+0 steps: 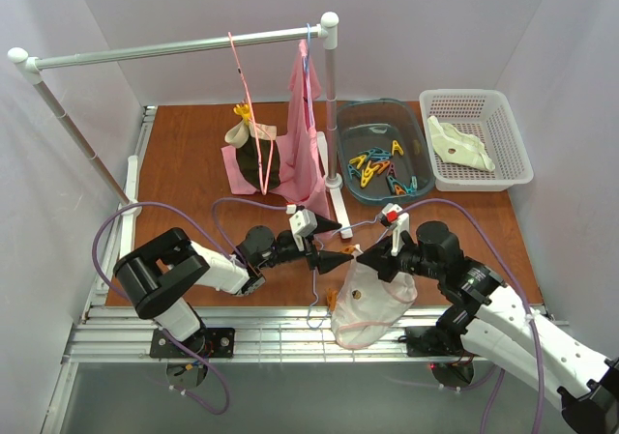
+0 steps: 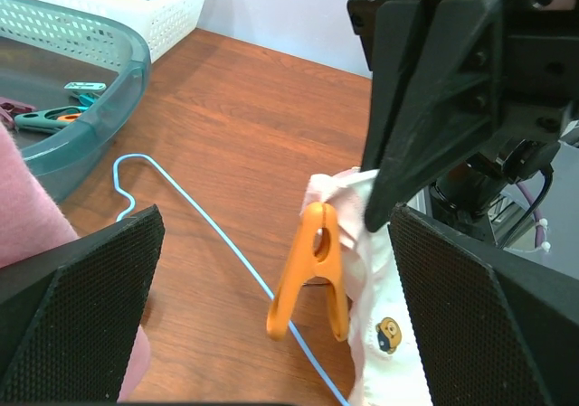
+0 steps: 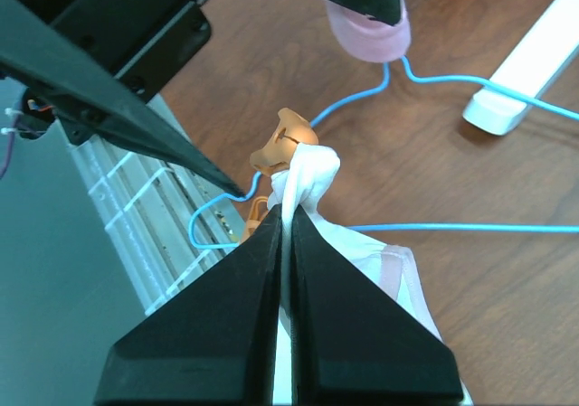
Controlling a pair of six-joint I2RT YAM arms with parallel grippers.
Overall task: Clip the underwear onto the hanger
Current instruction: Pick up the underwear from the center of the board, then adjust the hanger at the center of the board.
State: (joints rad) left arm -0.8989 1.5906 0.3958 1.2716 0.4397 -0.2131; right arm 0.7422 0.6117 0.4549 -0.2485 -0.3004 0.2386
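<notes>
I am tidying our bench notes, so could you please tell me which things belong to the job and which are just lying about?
In use: underwear, blue hanger on the table, orange peg.
Lying about: tub of pegs, white basket, cream garment, pink hanger, pink garment.

Left claw (image 1: 346,242) stands wide open, reaching rightward; right claw (image 3: 288,221) pinched shut on the underwear (image 3: 308,166).
</notes>
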